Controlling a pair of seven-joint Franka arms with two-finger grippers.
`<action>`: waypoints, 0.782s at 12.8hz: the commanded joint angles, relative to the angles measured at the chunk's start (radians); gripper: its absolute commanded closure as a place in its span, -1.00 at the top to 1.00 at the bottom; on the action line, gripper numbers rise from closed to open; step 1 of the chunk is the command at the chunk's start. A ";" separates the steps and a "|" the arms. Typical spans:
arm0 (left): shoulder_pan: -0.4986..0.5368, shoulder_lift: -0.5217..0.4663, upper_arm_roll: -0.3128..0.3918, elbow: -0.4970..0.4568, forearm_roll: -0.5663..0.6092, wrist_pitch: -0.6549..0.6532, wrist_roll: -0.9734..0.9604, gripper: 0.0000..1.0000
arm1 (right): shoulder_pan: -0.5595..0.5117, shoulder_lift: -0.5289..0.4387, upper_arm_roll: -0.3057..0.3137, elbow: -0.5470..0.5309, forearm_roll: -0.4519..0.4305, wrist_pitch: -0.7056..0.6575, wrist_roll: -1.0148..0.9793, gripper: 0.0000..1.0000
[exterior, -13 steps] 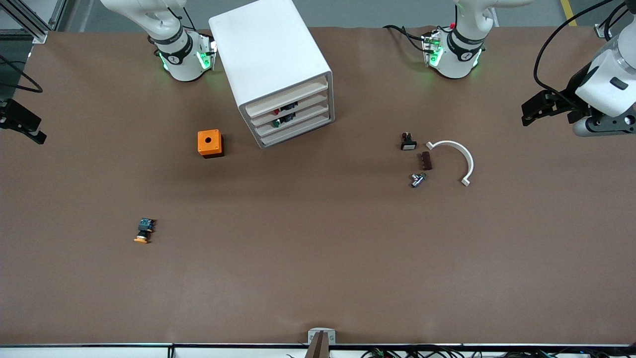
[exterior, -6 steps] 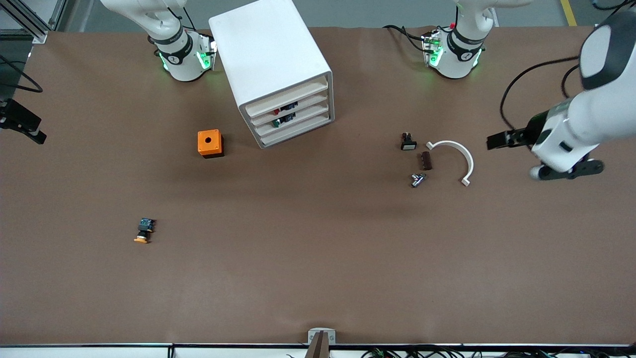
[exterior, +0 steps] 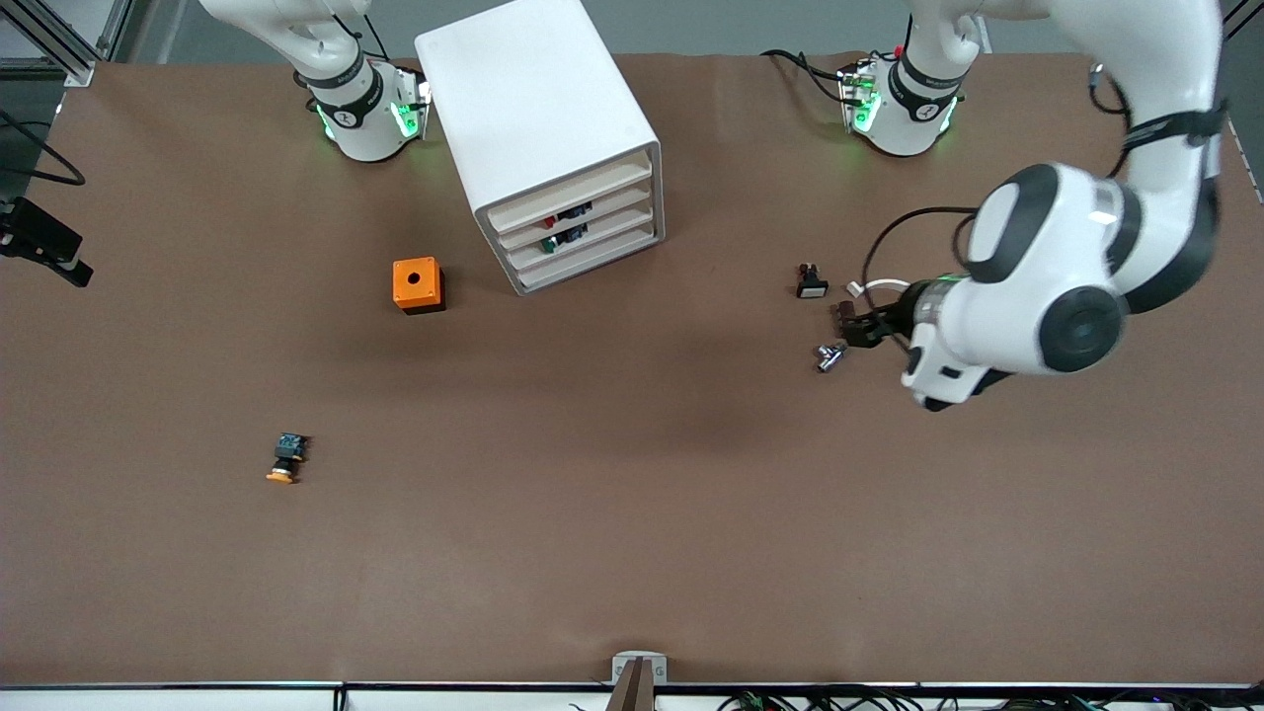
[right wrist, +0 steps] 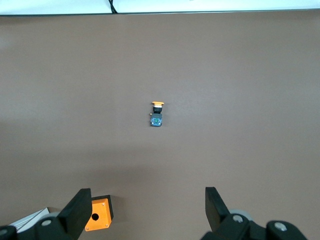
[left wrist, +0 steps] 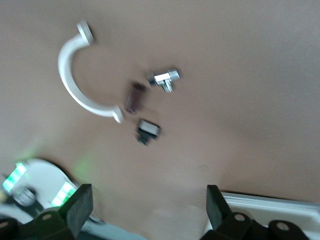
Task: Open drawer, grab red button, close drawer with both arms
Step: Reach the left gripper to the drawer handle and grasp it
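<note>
The white cabinet (exterior: 538, 109) stands near the robots' bases, its four drawers shut. The second-highest drawer (exterior: 583, 209) shows the red-capped button (exterior: 550, 221) inside. My left gripper (exterior: 857, 329) is open and empty, up over small parts toward the left arm's end of the table; in the left wrist view (left wrist: 147, 210) its fingers (left wrist: 79, 205) stand wide apart. My right gripper (exterior: 47, 247) is open and empty, held high at the right arm's end of the table; in the right wrist view (right wrist: 145, 210) it looks down on the orange-capped button and the orange box.
Under the left gripper lie a brown block (left wrist: 133, 97), a metal fitting (exterior: 829, 356), a black switch (exterior: 812, 283) and a white curved piece (left wrist: 75, 75). An orange box (exterior: 418, 284) sits beside the cabinet. An orange-capped button (exterior: 284, 460) lies nearer the front camera. A green-capped button (exterior: 546, 244) shows in the third drawer.
The left arm has swung in from the left arm's end of the table toward the middle, bringing its gripper over the small parts. The right arm has not moved.
</note>
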 commanded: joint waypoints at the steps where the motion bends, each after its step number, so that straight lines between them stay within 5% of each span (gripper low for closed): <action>1: -0.064 0.174 0.004 0.141 -0.064 -0.015 -0.238 1.00 | -0.004 -0.003 0.002 -0.003 -0.005 -0.009 0.009 1.00; 4: -0.136 0.275 0.004 0.176 -0.121 0.059 -0.513 1.00 | -0.005 -0.001 0.002 -0.003 -0.005 -0.005 0.009 1.00; 10: -0.205 0.406 0.004 0.164 -0.500 0.088 -0.854 0.98 | -0.002 0.005 0.000 -0.012 -0.014 -0.009 0.009 1.00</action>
